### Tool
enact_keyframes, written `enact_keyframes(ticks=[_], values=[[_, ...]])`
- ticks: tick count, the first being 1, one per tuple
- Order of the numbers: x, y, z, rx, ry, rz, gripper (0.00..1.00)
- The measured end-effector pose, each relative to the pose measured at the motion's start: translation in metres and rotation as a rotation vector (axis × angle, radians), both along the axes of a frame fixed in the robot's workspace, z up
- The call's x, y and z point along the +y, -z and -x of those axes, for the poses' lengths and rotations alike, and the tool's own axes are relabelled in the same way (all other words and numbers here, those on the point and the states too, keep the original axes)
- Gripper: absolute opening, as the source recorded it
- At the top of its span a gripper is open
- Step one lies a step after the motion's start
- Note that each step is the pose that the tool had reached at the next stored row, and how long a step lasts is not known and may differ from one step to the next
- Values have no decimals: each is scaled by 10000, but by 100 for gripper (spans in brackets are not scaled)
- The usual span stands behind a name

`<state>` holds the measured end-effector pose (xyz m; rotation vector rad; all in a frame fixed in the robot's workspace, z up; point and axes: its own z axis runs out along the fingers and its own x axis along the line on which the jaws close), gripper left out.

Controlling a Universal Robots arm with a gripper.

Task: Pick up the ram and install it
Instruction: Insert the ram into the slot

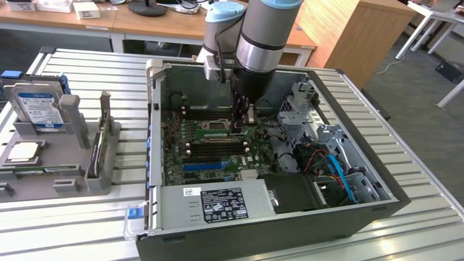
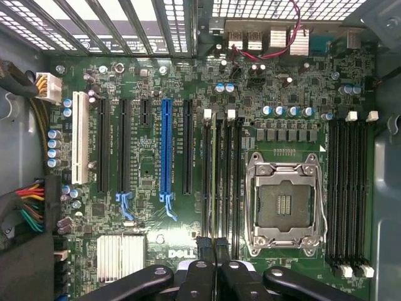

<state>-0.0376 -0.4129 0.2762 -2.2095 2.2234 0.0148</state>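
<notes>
My gripper (image 1: 242,120) reaches down into the open computer case (image 1: 254,239), over the motherboard (image 2: 156,232). Its black fingers (image 2: 202,263) stand shut on the ram (image 2: 215,188). In the wrist view the ram is edge-on, a thin strip running along the black memory slots next to the CPU socket (image 2: 285,204). From the exterior view the ram (image 1: 221,132) is a narrow green strip just under the fingers, right above those slots. Whether it is seated in a slot I cannot tell.
A grey fixture (image 1: 43,168) at the exterior view's left holds a hard drive (image 1: 40,109) and an upright card (image 1: 101,136). Inside the case are the power supply (image 1: 217,204), coloured cables (image 1: 333,168), a drive cage (image 1: 297,109) and a blue expansion slot (image 2: 166,150).
</notes>
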Motion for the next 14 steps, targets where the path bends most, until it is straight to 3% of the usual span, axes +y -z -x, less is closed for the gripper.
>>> enact_keyframes(ticks=[14], values=[[0,9,17,-2,0,-5,12]])
